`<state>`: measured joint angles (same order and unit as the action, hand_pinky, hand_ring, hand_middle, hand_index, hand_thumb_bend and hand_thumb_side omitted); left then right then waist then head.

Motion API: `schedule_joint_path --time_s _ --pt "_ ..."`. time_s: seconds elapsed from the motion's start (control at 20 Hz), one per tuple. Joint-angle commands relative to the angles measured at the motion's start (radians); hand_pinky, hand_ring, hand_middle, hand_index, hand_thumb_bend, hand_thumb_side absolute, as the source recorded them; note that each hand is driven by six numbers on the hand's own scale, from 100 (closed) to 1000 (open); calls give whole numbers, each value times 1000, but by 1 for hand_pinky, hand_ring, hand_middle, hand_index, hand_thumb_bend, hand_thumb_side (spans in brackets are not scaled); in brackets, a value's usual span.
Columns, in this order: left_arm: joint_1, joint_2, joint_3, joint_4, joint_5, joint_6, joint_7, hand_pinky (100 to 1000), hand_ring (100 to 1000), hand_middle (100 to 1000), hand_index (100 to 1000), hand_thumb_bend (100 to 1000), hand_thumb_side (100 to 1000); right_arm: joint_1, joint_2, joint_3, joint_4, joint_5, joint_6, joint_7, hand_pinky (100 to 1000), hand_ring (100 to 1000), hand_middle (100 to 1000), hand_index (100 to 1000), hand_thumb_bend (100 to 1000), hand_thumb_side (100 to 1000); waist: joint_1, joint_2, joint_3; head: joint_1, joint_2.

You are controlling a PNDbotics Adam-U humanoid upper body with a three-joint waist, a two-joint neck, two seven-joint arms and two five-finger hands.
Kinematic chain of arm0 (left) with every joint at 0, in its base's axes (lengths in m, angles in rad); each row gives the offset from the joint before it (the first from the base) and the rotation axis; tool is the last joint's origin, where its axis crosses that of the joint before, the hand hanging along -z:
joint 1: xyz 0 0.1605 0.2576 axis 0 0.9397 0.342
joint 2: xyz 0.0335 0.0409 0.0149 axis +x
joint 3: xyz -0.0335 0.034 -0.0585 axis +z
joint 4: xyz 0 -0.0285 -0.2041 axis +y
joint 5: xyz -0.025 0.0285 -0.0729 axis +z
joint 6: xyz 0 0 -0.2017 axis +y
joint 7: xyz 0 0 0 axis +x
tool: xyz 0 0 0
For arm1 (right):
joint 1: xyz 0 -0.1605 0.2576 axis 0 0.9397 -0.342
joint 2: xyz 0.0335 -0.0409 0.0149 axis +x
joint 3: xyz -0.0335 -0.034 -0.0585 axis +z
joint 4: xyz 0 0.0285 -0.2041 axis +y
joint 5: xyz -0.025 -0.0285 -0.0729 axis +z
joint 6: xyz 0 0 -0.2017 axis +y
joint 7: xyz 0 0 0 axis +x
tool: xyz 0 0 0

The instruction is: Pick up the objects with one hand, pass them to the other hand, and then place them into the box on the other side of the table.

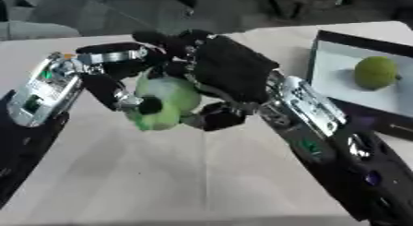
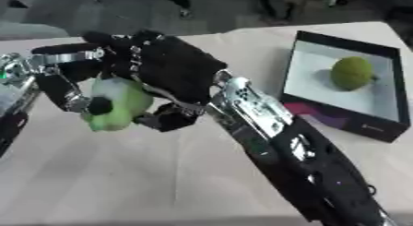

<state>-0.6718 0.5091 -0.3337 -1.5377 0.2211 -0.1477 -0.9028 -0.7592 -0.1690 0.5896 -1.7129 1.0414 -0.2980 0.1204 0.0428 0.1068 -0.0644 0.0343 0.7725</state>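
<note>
A pale green fruit-shaped object [image 1: 169, 100] hangs above the middle of the table, caught between both hands. My left hand [image 1: 113, 89] reaches in from the left, its fingers curled round the object's near and upper side. From the right, my right hand [image 1: 230, 68] covers the object, fingers bent over its top and thumb [image 1: 216, 118] tucked under it. Most of the object's far side is hidden by the black palm. At the right edge lies the box [image 2: 347, 121], black-walled with a white floor, holding a round green fruit [image 2: 351, 73].
The pale cloth-covered table [image 1: 161, 174] spreads empty below the hands. My right forearm [image 2: 282, 151] runs diagonally to the lower right corner, next to the box. Dark clutter lies beyond the table's far edge.
</note>
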Motion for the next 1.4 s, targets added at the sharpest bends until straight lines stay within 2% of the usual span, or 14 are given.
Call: schedule_joint_path --time_s 0.05,0.2,0.35,0.65,0.85,1.0,1.15,1.2,1.3,1.4 --pt "-11 10 -5 -29 19 -12 -4 631 528 511 631 715 663 -14 -1 -14 11 -2 17 -31 774 706 1000 309 140 153 2 -16 -1 -1 -2" --pt "-6 13 -4 -22 30 -21 -4 653 568 554 682 825 714 -13 -2 -12 19 -11 21 -39 772 705 1000 302 148 140 2 -15 -2 -1 -2" --pt "0 16 21 9 36 -27 -4 662 587 576 707 870 756 -10 -4 -12 20 -17 21 -44 770 703 1000 300 159 135 2 -15 -3 -4 -2" --pt "0 20 117 131 9 -36 -2 667 600 589 721 848 798 -6 -10 -13 9 -33 26 -58 766 698 1000 296 178 128 0 -17 -2 -12 -2" --pt "-11 20 176 226 -26 -39 50 668 606 594 723 804 819 -6 -16 -14 -4 -50 32 -68 763 694 1000 295 188 128 -3 -17 -3 -20 -2" --pt "-26 31 226 311 -97 -35 160 664 613 593 717 767 807 -6 -32 -24 -22 -78 44 -76 756 686 1000 293 205 128 -6 -18 -5 -34 -2" --pt "-25 44 270 387 -174 -32 295 660 613 594 718 711 791 -1 -68 -57 -44 -123 86 -103 738 668 1000 287 247 120 -8 -18 -9 -50 -2" --pt "-16 56 287 406 -203 -32 342 656 609 587 711 656 770 2 -89 -79 -38 -142 114 -118 727 656 1000 282 275 107 -8 -18 -11 -59 -2" --pt "10 81 319 430 -247 -29 441 654 608 585 709 630 749 11 -133 -131 8 -178 182 -162 716 644 1000 276 302 100 -8 -19 -15 -79 -2" --pt "51 108 347 422 -274 -39 530 652 604 581 706 586 715 30 -180 -204 93 -205 263 -229 698 627 1000 270 351 100 -6 -18 -17 -100 -2"
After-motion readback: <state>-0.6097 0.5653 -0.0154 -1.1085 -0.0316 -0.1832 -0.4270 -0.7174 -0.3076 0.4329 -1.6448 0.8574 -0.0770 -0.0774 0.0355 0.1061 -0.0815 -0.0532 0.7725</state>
